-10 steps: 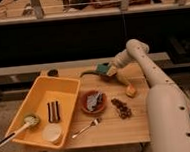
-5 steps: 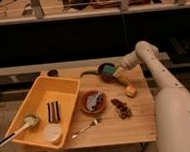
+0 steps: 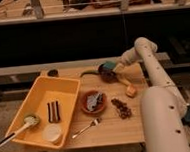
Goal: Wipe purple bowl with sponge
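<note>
The purple bowl (image 3: 109, 76) is small, dark and round and stands at the back of the wooden table (image 3: 108, 132). The teal-green sponge (image 3: 106, 66) sits right over the bowl's far rim, at the tip of my gripper (image 3: 111, 67). The gripper reaches in from the right and is shut on the sponge, pressing it down at the bowl. The white arm (image 3: 150, 80) runs from the lower right up and over to it. Only the far part of the bowl's inside is hidden by the sponge and the gripper.
An orange-brown bowl (image 3: 93, 101) with scraps stands in front of the purple bowl. A yellow-orange block (image 3: 131, 91), a brown crumb pile (image 3: 122, 108) and a fork (image 3: 88, 127) lie nearby. A yellow bin (image 3: 28, 104) with utensils fills the left side. A dark cup (image 3: 52, 73) stands at the back left.
The sponge in the gripper shifted slightly right over the purple bowl. The arm's elbow swung a little to the right. The bowl stayed in place.
</note>
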You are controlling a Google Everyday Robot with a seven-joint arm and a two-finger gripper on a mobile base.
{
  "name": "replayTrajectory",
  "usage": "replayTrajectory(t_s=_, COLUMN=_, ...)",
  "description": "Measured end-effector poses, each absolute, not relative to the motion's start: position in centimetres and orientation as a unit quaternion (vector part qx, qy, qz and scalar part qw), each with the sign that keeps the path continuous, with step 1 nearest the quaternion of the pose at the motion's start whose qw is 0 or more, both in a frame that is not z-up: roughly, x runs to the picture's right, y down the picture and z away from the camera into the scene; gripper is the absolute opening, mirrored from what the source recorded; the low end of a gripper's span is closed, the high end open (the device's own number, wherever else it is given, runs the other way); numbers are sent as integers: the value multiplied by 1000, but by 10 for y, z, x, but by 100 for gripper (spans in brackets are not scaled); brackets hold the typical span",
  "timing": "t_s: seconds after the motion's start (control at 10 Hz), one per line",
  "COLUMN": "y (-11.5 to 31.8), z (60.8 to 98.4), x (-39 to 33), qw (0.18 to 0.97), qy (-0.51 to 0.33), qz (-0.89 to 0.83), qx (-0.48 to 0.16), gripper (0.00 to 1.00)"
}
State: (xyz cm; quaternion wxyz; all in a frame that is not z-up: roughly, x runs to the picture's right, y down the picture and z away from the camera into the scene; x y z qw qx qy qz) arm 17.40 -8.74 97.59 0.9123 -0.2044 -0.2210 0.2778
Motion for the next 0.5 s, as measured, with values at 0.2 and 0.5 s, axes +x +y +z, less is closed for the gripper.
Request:
replayTrajectory(t_s=0.2, y=-95, z=978, x=172, qw=914, qy=-219, qz=274, qx=-202, gripper=0)
replayTrajectory(t_s=0.5, y=-96, z=978, x=173, qw=915, qy=-219, qz=274, qx=-201, gripper=0)
